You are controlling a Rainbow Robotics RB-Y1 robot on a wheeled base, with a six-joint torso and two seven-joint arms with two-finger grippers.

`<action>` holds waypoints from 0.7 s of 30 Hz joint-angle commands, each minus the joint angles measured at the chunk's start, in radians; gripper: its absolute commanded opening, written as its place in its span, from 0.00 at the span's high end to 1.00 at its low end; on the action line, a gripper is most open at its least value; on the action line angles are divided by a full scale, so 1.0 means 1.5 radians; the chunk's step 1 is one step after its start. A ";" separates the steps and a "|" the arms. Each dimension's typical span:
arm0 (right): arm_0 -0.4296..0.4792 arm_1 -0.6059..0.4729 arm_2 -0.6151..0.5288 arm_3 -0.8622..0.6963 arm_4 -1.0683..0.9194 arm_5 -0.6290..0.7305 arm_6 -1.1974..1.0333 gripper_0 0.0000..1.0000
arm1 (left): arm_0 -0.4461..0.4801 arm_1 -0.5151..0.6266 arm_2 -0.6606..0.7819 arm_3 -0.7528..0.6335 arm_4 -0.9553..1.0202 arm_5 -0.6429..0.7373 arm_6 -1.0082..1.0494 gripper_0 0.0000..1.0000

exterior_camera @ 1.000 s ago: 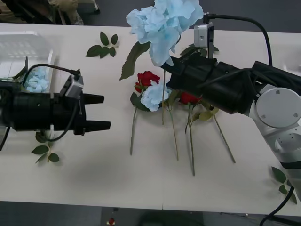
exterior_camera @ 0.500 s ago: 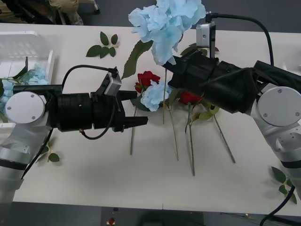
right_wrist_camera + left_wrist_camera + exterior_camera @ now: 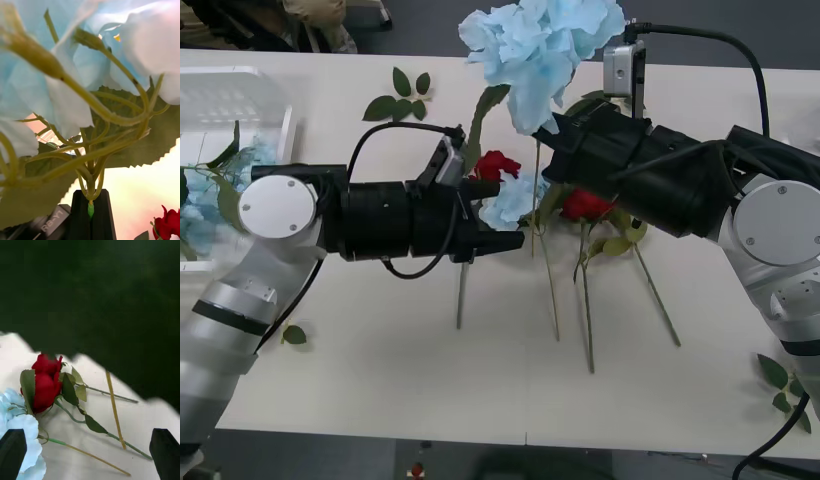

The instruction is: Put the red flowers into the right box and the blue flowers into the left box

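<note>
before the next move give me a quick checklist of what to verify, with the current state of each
1. Right gripper shut on the blue flower stem: ok, the fingers pinch the stem base in the right wrist view.
2. Blue flower lifted off the table: ok, its head is raised above the arms.
3. Left gripper open for a handover: ok, both fingertips sit at the corners of its wrist view.
4. Left gripper lined up with the hanging stem: cannot tell, it is near but the gap is unclear.
5. Left box has room: ok, bare bottom is visible beside the blue flowers already in it.
6. Red flowers sorted: not ok, they lie on the table.
</note>
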 commanded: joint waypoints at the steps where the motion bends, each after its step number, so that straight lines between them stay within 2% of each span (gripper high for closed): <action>1: -0.007 -0.008 0.000 -0.011 -0.011 -0.003 0.027 1.00 | -0.026 -0.018 -0.006 0.005 0.014 -0.019 0.034 0.04; 6: -0.007 -0.009 0.000 -0.011 -0.013 -0.003 0.030 1.00 | -0.041 -0.022 -0.035 0.028 0.043 -0.055 0.036 0.04; 8: -0.007 -0.009 0.000 -0.011 -0.015 -0.003 0.030 1.00 | -0.043 -0.025 -0.041 0.033 0.050 -0.063 0.035 0.07; 10: -0.008 -0.009 0.000 -0.011 -0.019 -0.004 0.030 1.00 | -0.043 -0.030 -0.043 0.034 0.049 -0.067 0.036 0.25; 14: -0.007 -0.009 0.000 -0.011 -0.020 -0.003 0.032 1.00 | -0.047 -0.034 -0.048 0.035 0.049 -0.069 0.037 0.37; 15: -0.007 -0.009 0.000 -0.011 -0.020 -0.004 0.033 1.00 | -0.048 -0.034 -0.052 0.034 0.049 -0.072 0.038 0.56; 16: -0.007 -0.008 0.000 -0.011 -0.020 -0.003 0.033 1.00 | -0.048 -0.034 -0.053 0.035 0.049 -0.075 0.038 0.70; 17: -0.007 -0.008 0.000 -0.011 -0.020 -0.003 0.035 1.00 | -0.048 -0.034 -0.057 0.035 0.049 -0.079 0.040 0.89; 18: -0.007 -0.009 0.000 -0.011 -0.020 -0.004 0.035 1.00 | -0.048 -0.034 -0.060 0.035 0.050 -0.083 0.041 0.99; 21: -0.007 -0.009 0.000 -0.011 -0.023 -0.003 0.035 1.00 | -0.048 -0.034 -0.063 0.035 0.050 -0.088 0.042 1.00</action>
